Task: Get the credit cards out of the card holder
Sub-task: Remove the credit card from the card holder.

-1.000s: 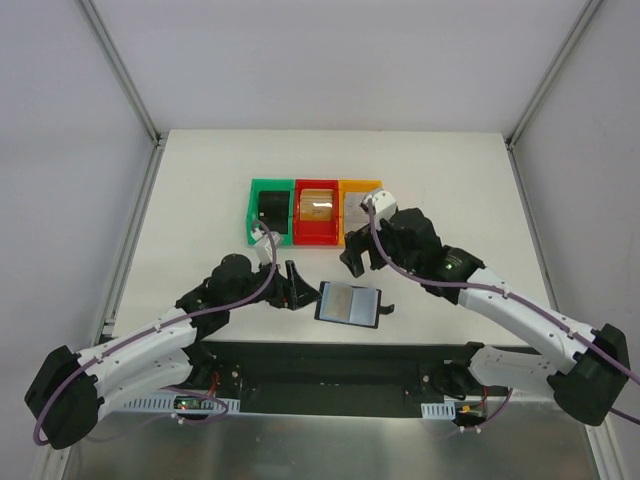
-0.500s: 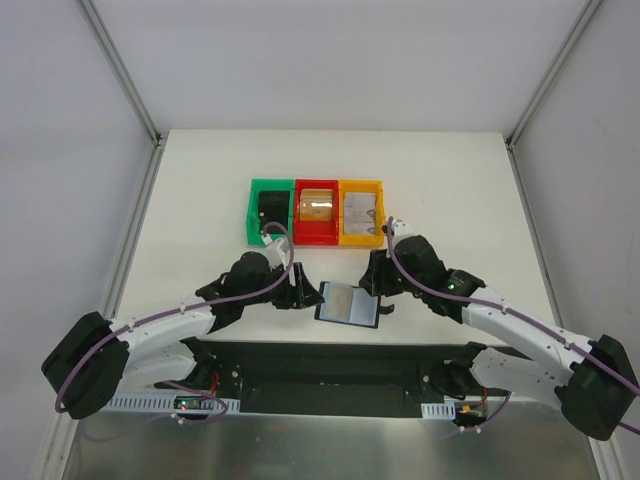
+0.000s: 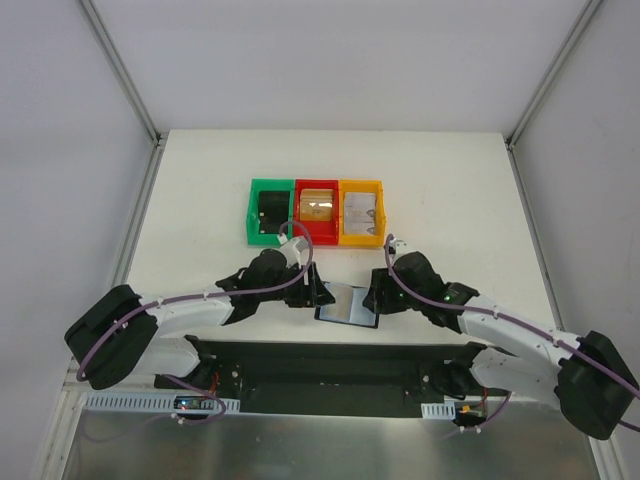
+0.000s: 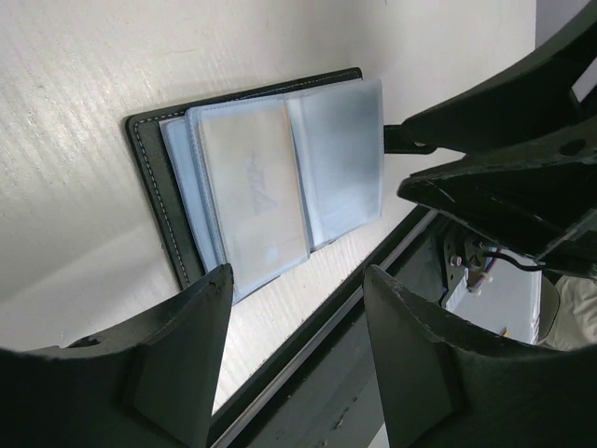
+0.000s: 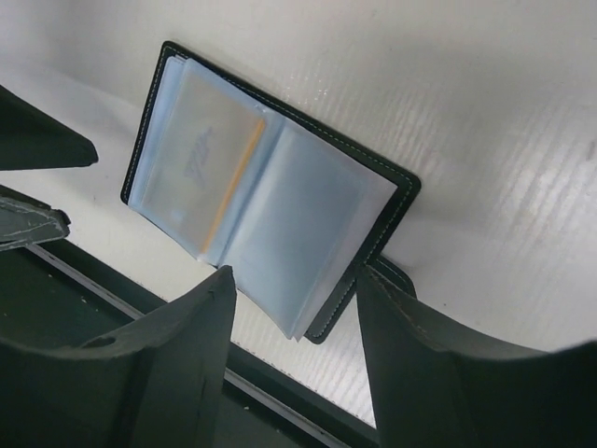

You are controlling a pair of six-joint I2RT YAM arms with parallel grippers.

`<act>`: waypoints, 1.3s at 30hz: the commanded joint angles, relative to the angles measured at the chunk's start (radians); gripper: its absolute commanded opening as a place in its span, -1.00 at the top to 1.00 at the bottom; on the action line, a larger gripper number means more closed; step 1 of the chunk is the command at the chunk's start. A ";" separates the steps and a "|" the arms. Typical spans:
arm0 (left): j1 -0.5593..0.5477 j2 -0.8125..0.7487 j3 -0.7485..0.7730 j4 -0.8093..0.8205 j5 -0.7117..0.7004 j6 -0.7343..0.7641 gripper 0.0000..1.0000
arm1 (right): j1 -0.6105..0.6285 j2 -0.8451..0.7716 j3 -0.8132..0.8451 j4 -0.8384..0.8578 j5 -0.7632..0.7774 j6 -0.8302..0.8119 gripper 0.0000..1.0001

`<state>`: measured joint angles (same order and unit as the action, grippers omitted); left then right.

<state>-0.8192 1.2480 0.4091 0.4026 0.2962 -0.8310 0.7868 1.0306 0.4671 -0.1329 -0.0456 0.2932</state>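
White table (image 3: pixel 450 180) bears bins (image 3: pixel 316 238) (three) and open card holder (image 3: pixel 347 303).

Card holder (image 3: pixel 347 303): blk cover, pale stitching along edge; inner sleeves bluish-grey, translucent.
Card in sleeve (image 5: pixel 196 159): pale grey-white, faint grey script mark, thin orange edge.
Beyond holder, L to R: green bin (image 3: pixel 272 183), red bin (image 3: pixel 317 183), yellow-orange bin (image 3: pixel 360 183).
Card in red bin (image 3: pixel 319 208): tan-gold.
Card in yellow-orange bin (image 3: pixel 360 209): grey-white w/ dark print.
Table (image 3: pixel 200 200): white.
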 commanded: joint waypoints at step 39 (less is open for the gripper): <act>-0.023 0.024 0.007 0.120 0.012 -0.045 -0.04 | -0.029 -0.009 -0.002 -0.149 0.139 0.072 0.69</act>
<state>-0.8265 1.3010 0.4240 0.4896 0.3046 -0.8577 0.7624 1.0168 0.4503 -0.3149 0.1169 0.3611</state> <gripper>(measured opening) 0.524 0.216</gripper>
